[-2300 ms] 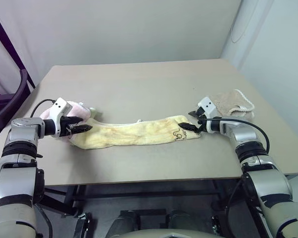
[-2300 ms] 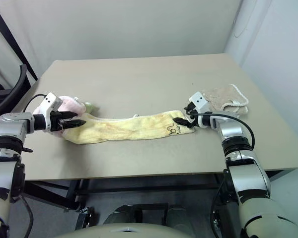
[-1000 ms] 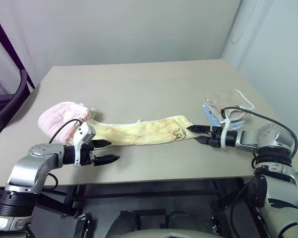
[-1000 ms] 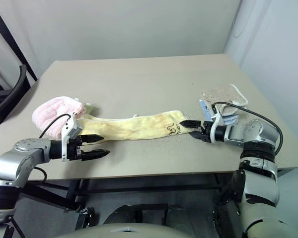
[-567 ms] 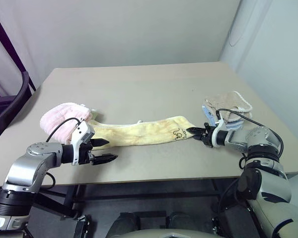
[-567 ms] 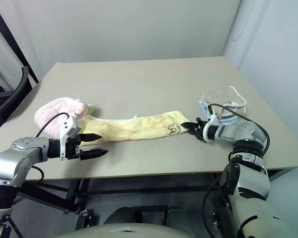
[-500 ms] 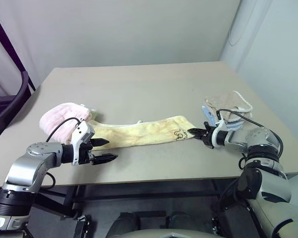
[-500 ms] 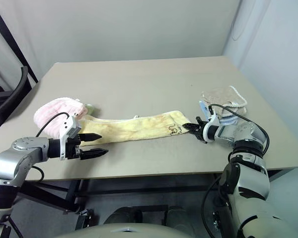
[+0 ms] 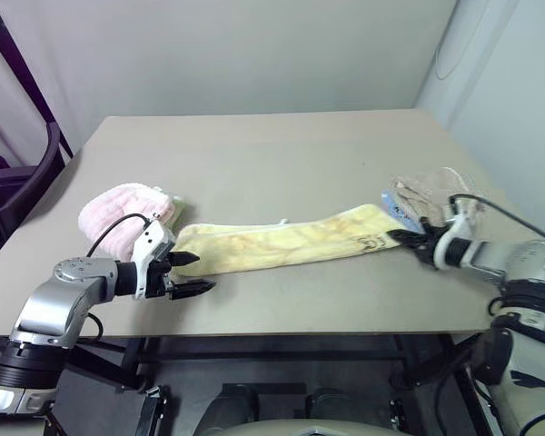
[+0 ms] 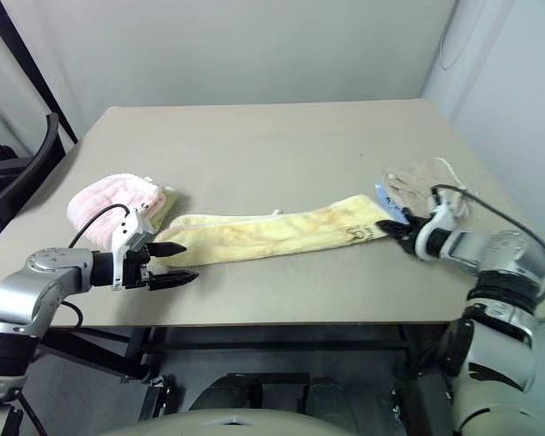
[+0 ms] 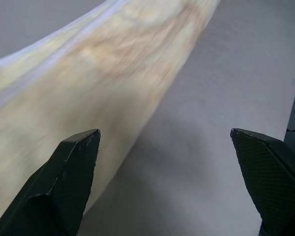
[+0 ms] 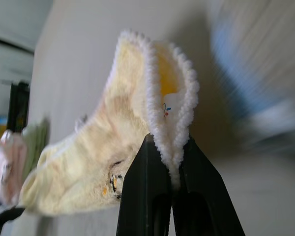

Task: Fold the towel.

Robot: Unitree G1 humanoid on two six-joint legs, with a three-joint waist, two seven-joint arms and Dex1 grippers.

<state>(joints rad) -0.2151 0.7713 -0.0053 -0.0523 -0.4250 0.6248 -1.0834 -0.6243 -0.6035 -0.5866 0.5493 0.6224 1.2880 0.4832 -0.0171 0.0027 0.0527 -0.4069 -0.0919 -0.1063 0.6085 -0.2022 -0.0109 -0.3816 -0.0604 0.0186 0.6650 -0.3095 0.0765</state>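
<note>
Beige table (image 9: 282,154), yellow towel (image 9: 282,243) (stretched long), pink towel (image 9: 118,211), tan towel (image 9: 427,189)

Towel (image 11: 88,83) beside spread end effector (image 11: 164,162)

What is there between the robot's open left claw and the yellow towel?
Nothing but air. In the left eye view, the open left end effector sits at the yellow towel's near end, its upper finger over the cloth.

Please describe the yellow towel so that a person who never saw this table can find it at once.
On the table, near its front edge, the towel lies as a long band between the pink towel and the beige towel. It alone is pale yellow, and the right gripper pinches its end.
</note>
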